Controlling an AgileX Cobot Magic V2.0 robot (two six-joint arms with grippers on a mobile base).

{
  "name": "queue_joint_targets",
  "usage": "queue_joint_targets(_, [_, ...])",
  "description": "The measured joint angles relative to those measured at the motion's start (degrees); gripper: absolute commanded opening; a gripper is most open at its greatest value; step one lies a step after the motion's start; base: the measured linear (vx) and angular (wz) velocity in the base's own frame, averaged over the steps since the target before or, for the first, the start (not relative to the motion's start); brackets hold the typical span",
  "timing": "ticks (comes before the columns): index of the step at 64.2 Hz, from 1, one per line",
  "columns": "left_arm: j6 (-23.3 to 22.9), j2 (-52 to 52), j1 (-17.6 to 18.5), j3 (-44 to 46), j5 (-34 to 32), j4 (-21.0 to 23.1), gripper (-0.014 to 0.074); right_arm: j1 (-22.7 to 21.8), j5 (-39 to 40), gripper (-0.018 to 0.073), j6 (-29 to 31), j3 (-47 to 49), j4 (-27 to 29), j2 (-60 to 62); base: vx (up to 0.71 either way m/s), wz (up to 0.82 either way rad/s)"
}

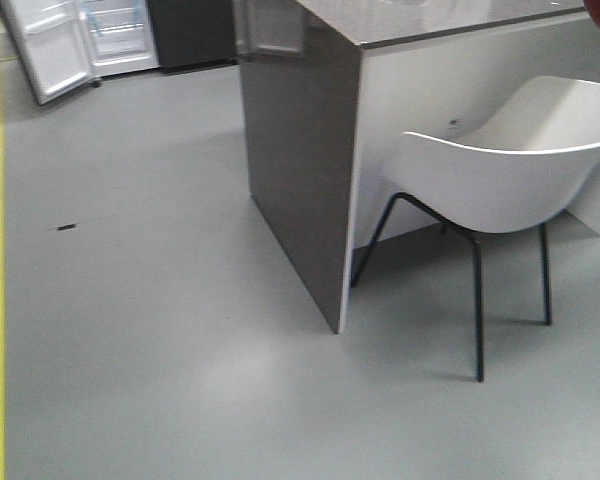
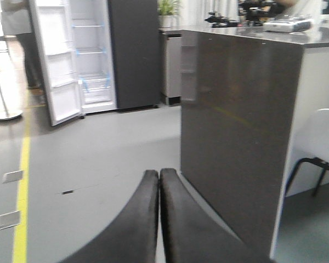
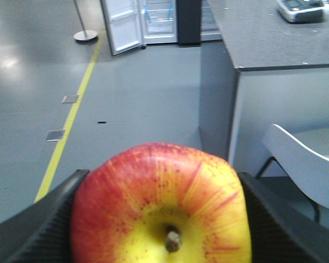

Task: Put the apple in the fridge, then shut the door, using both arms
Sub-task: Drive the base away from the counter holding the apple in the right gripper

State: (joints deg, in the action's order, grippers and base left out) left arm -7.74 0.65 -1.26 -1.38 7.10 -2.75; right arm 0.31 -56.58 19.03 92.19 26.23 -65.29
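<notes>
red-and-yellow apple (image 3: 162, 205) sits clamped between my right gripper's (image 3: 162, 219) black fingers, stem facing the camera. left gripper's (image 2: 159, 175) fingertips are pressed together. fridge (image 2: 134, 49) stands well across the grey floor (image 2: 98, 148), door (image 2: 57, 66) swung wide; i can't read any lettering there.

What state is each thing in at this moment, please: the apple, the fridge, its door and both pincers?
apple: held in the right pincer, stem towards the camera.
right pincer: shut on the apple.
left pincer: shut, holding nothing.
fridge: open, white inside showing.
door: swung wide open.
</notes>
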Motion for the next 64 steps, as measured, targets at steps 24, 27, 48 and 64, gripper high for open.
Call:
queue_joint_targets(24, [0.00,0.00,0.00,0.00,0.00,0.00,-0.0006,0.00,0.00,0.0196,0.00,0.00,0.00,0.00,0.05,0.45])
queue_joint_targets(27, [0.00,0.00,0.00,0.00,0.00,0.00,-0.0006,0.00,0.00,0.0196,0.00,0.00,0.00,0.00,0.07,0.44])
queue_joint_targets(48, [0.00,0.00,0.00,0.00,0.00,0.00,-0.0006,0.00,0.00,0.0196,0.00,0.00,0.00,0.00,0.08,0.39])
queue_joint_targets(64, [0.00,0.00,0.00,0.00,0.00,0.00,-0.0006,0.00,-0.05,0.0196,0.00,0.00,0.00,0.00,0.09,0.32])
